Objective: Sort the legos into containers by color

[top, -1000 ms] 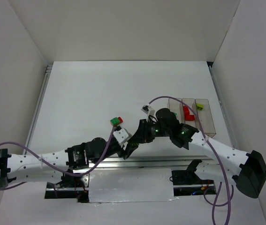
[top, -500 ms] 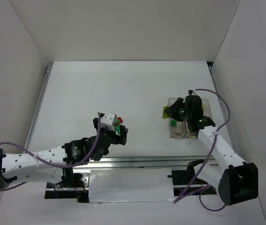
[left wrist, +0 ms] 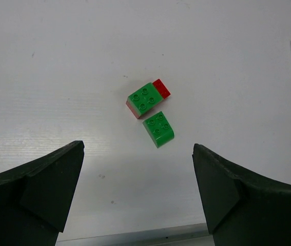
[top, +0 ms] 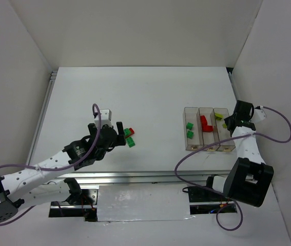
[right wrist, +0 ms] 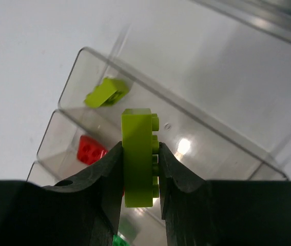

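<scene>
The legos are partly sorted. Green, red and yellow-green ones each lie in their own bin of the containers. Two green bricks and a red brick sit out on the table, well apart from the bins. The right gripper is pinched tight on a yellow-green brick by the end bin. I think it must drop it in there next. The left gripper is wide open and empty over the loose bricks.

Scene brightly, evenly lit from above. Soft, faint shadows cast on white table beneath arms. Glare spots noted on clear containers in right wrist view. Near-lens left gripper fingers rendered dark, slightly blurred.
</scene>
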